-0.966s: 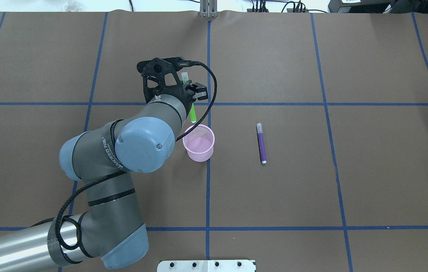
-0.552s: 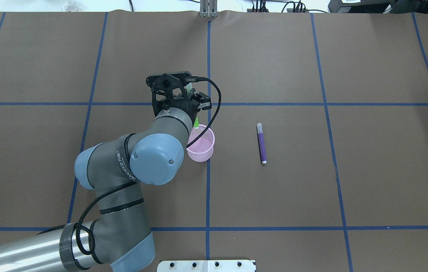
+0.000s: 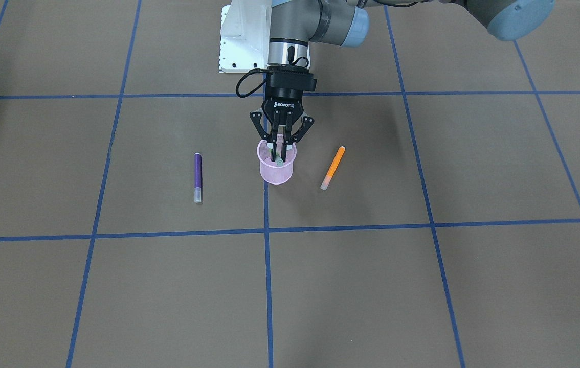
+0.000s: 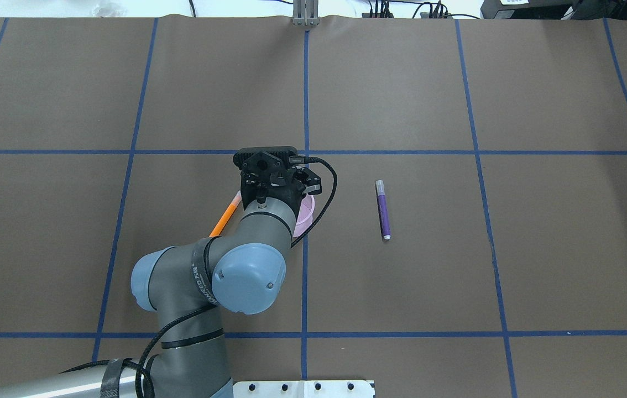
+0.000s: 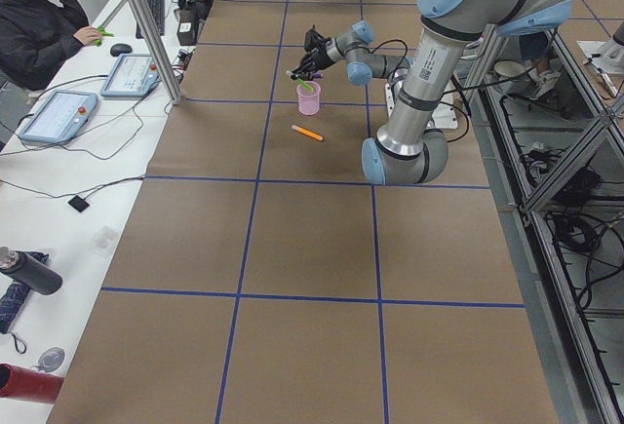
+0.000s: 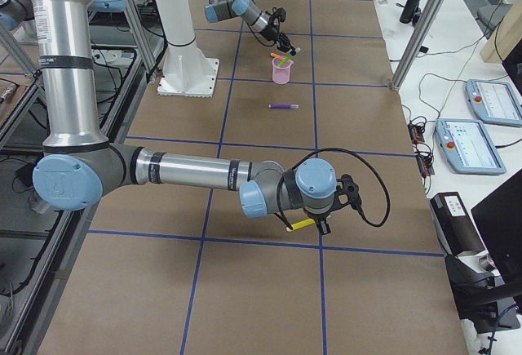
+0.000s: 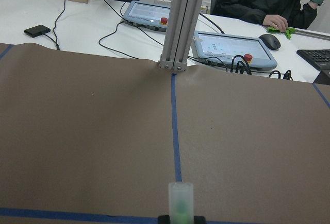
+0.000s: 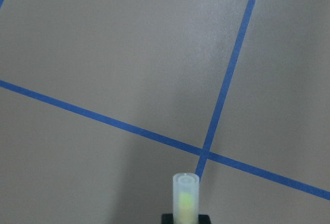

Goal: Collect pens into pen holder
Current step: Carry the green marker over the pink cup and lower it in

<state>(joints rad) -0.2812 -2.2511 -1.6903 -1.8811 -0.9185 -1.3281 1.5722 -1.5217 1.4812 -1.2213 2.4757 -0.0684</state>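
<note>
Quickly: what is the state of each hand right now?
Left hand: closed, holding the green pen.
Right hand: closed, holding the yellow pen.

The near right gripper [image 6: 316, 224] hangs low over the brown table [image 6: 245, 298]; a yellow pen [image 6: 299, 224] juts sideways from its fingers; far off, a green pen [image 6: 284, 51] slants at the left gripper's [image 6: 286, 45] fingertips; the pink pen holder [image 6: 281, 73] stands just below them; a purple pen [image 6: 284, 106] lies flat between the two sets of fingers.

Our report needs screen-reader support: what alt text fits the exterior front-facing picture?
The left gripper, jaws shut, holds a green pen over the pink pen holder. A purple pen and an orange pen lie flat, one either side of it.
</note>
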